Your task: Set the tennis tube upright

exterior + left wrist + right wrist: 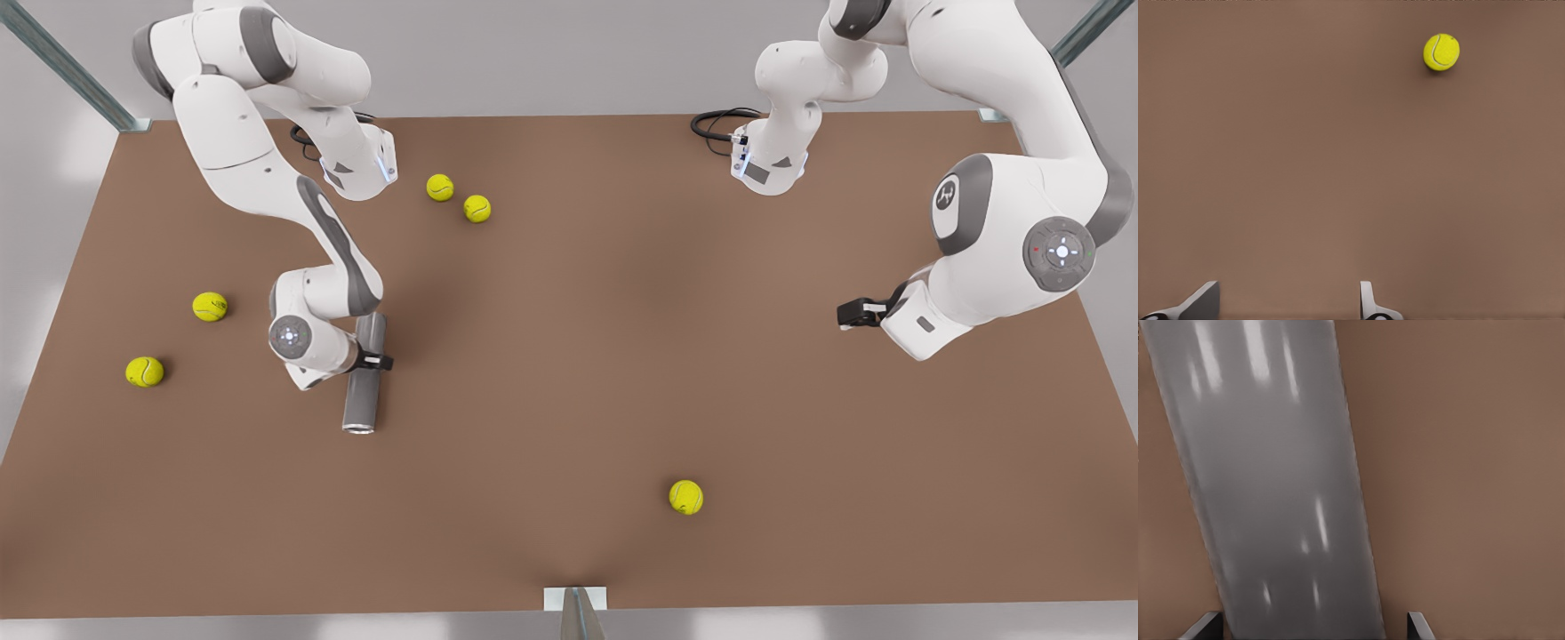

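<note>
The tennis tube [363,400] is a grey cylinder lying flat on the brown table [569,356] at the front view's left, with its lighter-rimmed open end toward the near edge. My right gripper [374,360] is low over its middle. In the right wrist view the tube [1278,487] runs between the fingertips [1415,625], and a small gap shows on one side, so this gripper [1311,628] is open around it. My left gripper [849,313] waits at the front view's right, well away from the tube. Nothing lies between its open fingers [1368,300].
Several yellow-green tennis balls lie loose: a pair [440,187] [477,208] at the back, another pair [210,306] [144,372] at the front view's left of the tube, and one [685,496] near the front edge. Beyond the left gripper's fingers sits a ball [1441,52].
</note>
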